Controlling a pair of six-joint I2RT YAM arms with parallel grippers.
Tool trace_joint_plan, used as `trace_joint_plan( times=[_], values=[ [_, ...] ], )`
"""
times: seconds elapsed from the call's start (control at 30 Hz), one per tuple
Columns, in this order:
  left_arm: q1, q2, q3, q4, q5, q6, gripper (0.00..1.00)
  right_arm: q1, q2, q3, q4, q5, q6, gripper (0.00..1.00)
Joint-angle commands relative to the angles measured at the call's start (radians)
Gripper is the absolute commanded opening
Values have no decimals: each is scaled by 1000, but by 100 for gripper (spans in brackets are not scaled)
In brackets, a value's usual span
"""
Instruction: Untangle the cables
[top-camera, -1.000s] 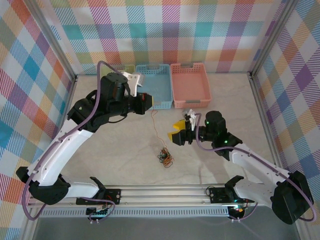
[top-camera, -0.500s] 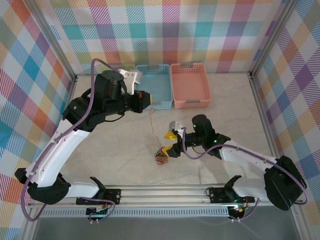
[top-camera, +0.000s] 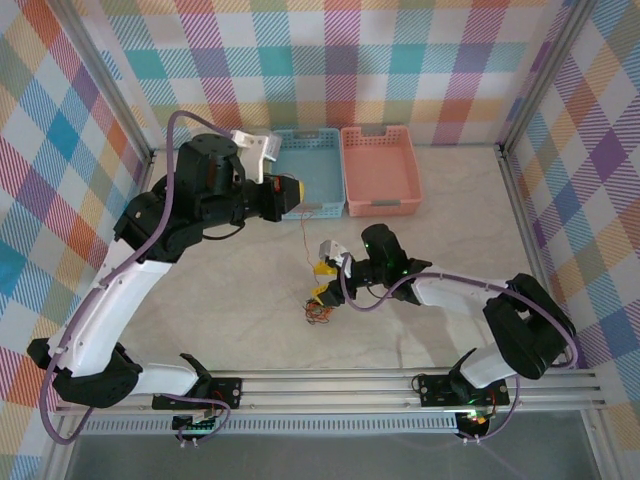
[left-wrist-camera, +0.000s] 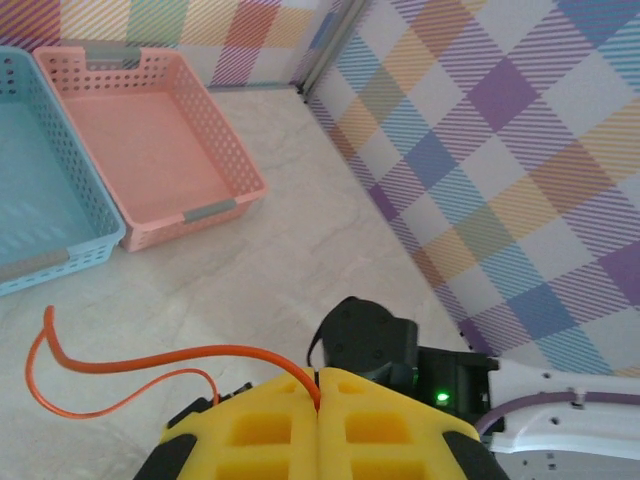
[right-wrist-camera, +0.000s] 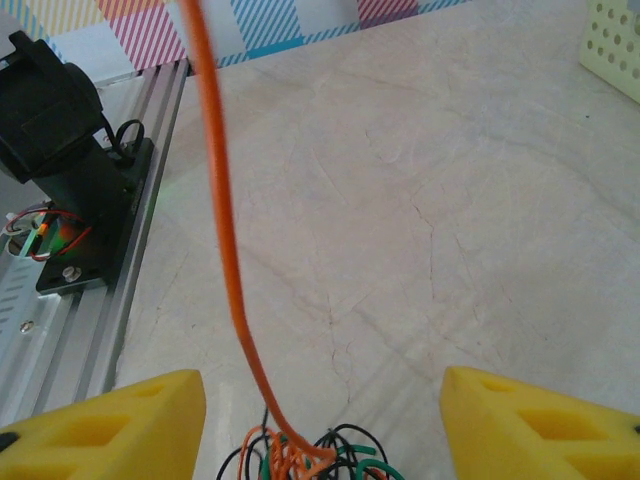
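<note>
The left gripper (left-wrist-camera: 318, 378) was clamped on the orange cable (right-wrist-camera: 228, 250), which ran down to the tangle (top-camera: 320, 312) near centre. The right gripper (right-wrist-camera: 322, 400) stood with fingers apart, straddling that tangle.

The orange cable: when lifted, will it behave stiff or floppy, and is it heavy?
Probably floppy: beyond the shut left end effector, the orange cable curls in a loose loop. It is likely very light, being thin. It may drag the tangle along, as its lower end runs into it.
</note>
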Motion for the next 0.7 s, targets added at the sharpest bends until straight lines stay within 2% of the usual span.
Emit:
trace_joint_plan(
  times=[0.0, 0.33, 0.67],
  values=[
    [10, 9, 55, -5, 38, -24, 0, 5, 38, 38, 59, -12, -5, 61],
    [10, 24, 63, 23, 92, -65, 0, 5, 158, 86, 123, 54, 49, 44],
    [10, 50, 75, 24, 100, -73, 0, 8, 217, 103, 180, -47, 47, 48]
  ],
)
